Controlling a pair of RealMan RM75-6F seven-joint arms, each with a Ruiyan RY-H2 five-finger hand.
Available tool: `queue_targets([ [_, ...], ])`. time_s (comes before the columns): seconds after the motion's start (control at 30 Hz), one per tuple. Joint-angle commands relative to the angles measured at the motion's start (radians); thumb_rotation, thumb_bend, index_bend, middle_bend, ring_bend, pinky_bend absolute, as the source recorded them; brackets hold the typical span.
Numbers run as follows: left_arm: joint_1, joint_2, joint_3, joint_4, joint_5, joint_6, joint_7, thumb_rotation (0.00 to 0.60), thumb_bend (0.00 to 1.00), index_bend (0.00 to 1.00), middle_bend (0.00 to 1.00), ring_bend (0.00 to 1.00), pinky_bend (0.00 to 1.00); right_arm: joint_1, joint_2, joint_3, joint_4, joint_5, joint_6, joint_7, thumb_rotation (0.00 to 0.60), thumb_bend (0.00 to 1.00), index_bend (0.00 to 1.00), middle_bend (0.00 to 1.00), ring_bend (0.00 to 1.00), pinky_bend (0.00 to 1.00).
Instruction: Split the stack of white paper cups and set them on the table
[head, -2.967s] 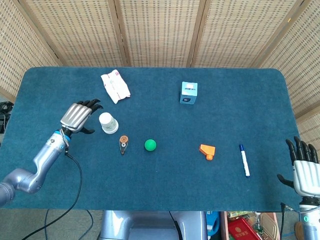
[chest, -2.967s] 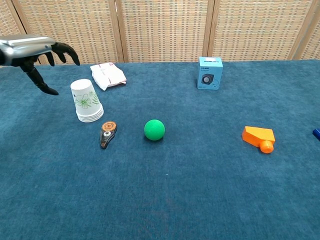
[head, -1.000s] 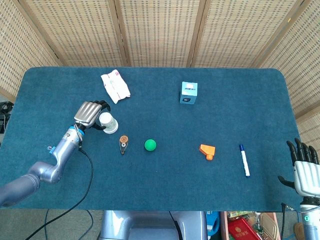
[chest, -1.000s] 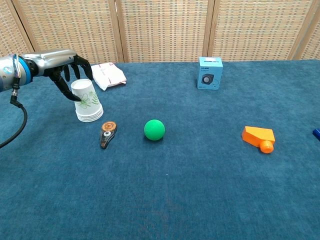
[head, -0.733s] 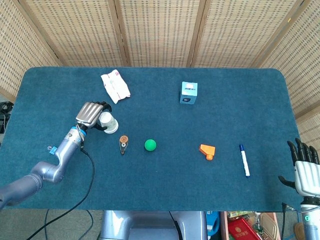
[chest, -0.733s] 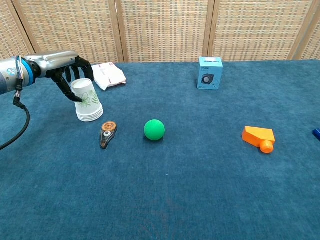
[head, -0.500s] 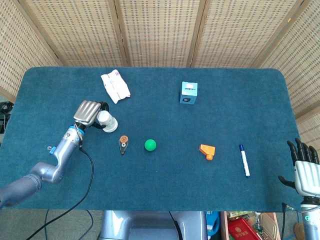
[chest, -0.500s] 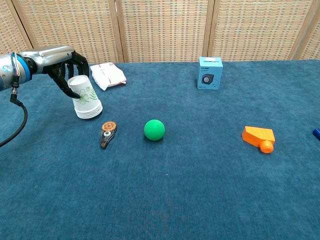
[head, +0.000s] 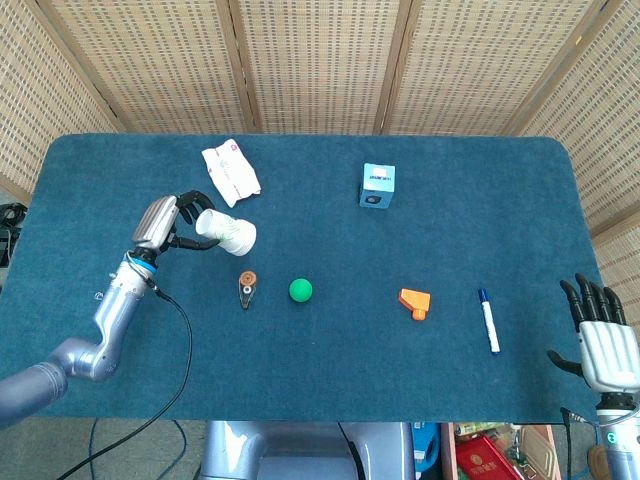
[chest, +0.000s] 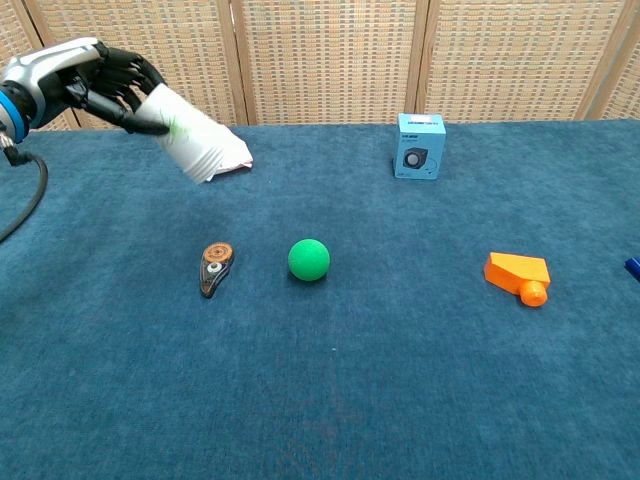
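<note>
White paper cups (chest: 195, 142), a nested stack, sit lifted and tilted in the left hand (chest: 100, 85), gripped near the closed end, rims pointing away. Thin paper is light and crushable, so I'd pinch one rim gently. Green leaf print shows; no readable writing. Far right, the right hand (head: 603, 342) rests empty, fingers spread.

The table (head: 330, 380) is covered in a matt, napped blue cloth, and the screens (head: 320, 60) across the top of the frame look like woven cane in wooden frames. At upper left, the stack of paper cups (chest: 192, 142) is matt white, held by the left hand (chest: 95, 85) with its brushed metal back and black fingers. The green ball (chest: 309, 259) near centre looks smooth and matt, the orange block (chest: 519, 275) at right like smooth plastic.
</note>
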Motion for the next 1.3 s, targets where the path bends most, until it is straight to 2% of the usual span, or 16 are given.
queue_targets([
  [0.03, 0.069, 0.053, -0.079, -0.160, -0.012, -0.023, -0.433, 0.600, 0.08, 0.50, 0.50, 0.50, 0.50, 0.031, 0.010, -0.014, 0.082, -0.142, 0.056, 0.096, 0.600, 0.00, 0.04, 0.00, 0.00, 0.00],
  [0.17, 0.047, 0.010, -0.085, -0.171, 0.019, -0.025, -0.505, 0.600, 0.08, 0.52, 0.52, 0.51, 0.50, 0.089, 0.031, 0.004, 0.130, -0.265, 0.109, 0.143, 0.600, 0.00, 0.11, 0.00, 0.00, 0.00],
  [0.43, -0.002, -0.021, -0.087, -0.202, 0.058, -0.074, -0.584, 0.600, 0.08, 0.52, 0.52, 0.51, 0.50, 0.162, 0.044, 0.020, 0.148, -0.332, 0.108, 0.211, 0.600, 0.00, 0.21, 0.05, 0.00, 0.09],
  [0.6, -0.055, -0.063, -0.096, -0.208, 0.059, -0.114, -0.590, 0.600, 0.08, 0.52, 0.52, 0.51, 0.50, 0.228, 0.036, 0.038, 0.156, -0.359, 0.083, 0.233, 0.600, 0.00, 0.25, 0.08, 0.00, 0.12],
  [0.93, -0.132, -0.149, -0.113, -0.195, 0.017, -0.167, -0.559, 0.600, 0.08, 0.52, 0.52, 0.51, 0.50, 0.385, -0.001, 0.081, 0.138, -0.394, -0.006, 0.224, 0.600, 0.12, 0.35, 0.10, 0.00, 0.15],
  [1.3, -0.151, -0.204, -0.117, -0.153, -0.030, -0.210, -0.567, 0.600, 0.08, 0.52, 0.52, 0.51, 0.50, 0.503, -0.079, 0.110, 0.138, -0.440, -0.021, 0.209, 0.600, 0.21, 0.42, 0.12, 0.01, 0.18],
])
